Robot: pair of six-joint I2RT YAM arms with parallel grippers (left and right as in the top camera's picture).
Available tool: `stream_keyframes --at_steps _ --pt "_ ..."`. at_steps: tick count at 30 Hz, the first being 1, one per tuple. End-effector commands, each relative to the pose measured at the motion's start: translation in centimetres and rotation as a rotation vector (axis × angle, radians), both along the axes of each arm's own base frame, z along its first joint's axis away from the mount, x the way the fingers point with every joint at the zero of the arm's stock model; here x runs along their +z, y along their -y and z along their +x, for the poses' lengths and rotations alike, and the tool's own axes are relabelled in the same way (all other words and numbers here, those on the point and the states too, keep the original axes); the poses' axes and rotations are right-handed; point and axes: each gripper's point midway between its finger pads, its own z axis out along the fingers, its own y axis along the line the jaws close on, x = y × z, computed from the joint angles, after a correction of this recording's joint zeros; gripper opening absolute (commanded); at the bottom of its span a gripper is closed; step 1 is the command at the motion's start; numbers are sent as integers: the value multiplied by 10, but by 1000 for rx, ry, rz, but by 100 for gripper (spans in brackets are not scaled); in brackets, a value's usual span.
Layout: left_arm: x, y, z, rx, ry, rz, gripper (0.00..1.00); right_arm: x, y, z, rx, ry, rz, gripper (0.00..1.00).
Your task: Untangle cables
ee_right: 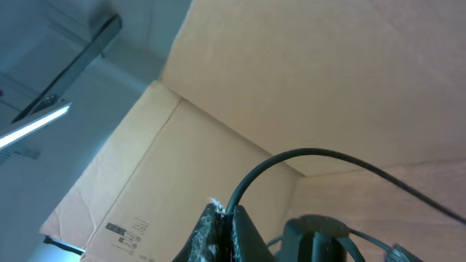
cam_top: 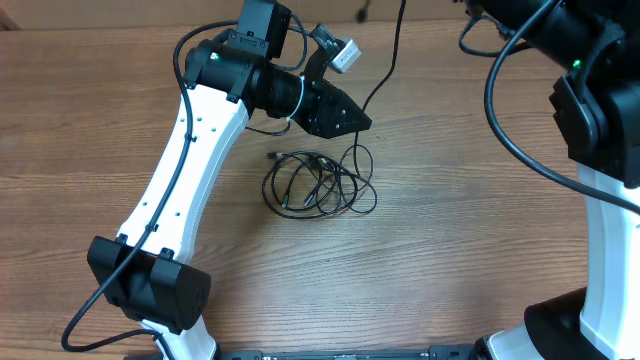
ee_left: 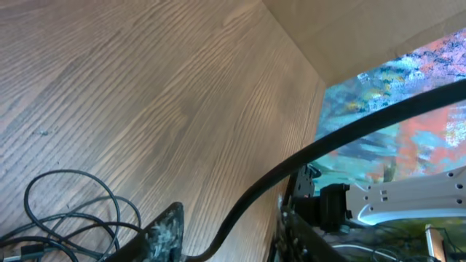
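Observation:
The cables [cam_top: 318, 184] lie as a loose coil of thin black cord on the wooden table, with a small plug [cam_top: 274, 156] at its upper left. One strand [cam_top: 385, 75] rises from the coil to the top edge of the overhead view. My left gripper [cam_top: 352, 118] hovers well above the coil's far side. In the left wrist view it [ee_left: 226, 236] is open, the raised strand [ee_left: 320, 149] runs between its fingers, and the coil [ee_left: 65, 211] lies at lower left. My right gripper [ee_right: 227, 212] is shut on a black cable [ee_right: 291, 156] and held high.
The right arm [cam_top: 585, 90] fills the right side of the overhead view, with its thick black arm cable [cam_top: 500, 110] looping left. The left arm's base [cam_top: 150, 290] stands at front left. Cardboard walls [ee_right: 306, 80] rise behind the table's far edge.

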Motion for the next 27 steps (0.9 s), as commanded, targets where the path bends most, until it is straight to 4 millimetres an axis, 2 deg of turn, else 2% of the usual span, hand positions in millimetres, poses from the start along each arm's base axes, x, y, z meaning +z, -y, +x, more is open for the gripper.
stream_keyframes --at_steps 1,3,5,10,13,18,21,23,27 --pt "15 5 -4 -27 37 -41 45 12 4 -16 6 24 8 4" --pt "23 8 -6 -50 43 -90 53 9 4 -15 6 13 4 4" --pt "27 10 -6 -61 49 -111 56 9 4 -15 6 12 4 4" --pt "28 12 -8 -71 55 -121 55 9 3 -17 17 12 4 4" --pt "29 12 -8 -74 54 -124 49 9 1 -19 32 12 4 4" --pt "30 14 -10 -82 50 -132 46 9 1 -19 32 12 5 4" --pt "30 15 -11 -84 50 -132 34 9 0 -19 37 11 4 4" --pt "30 15 -11 -84 50 -133 30 9 0 -20 43 12 4 4" --pt "30 15 -11 -84 50 -133 30 9 -1 -21 51 12 4 4"
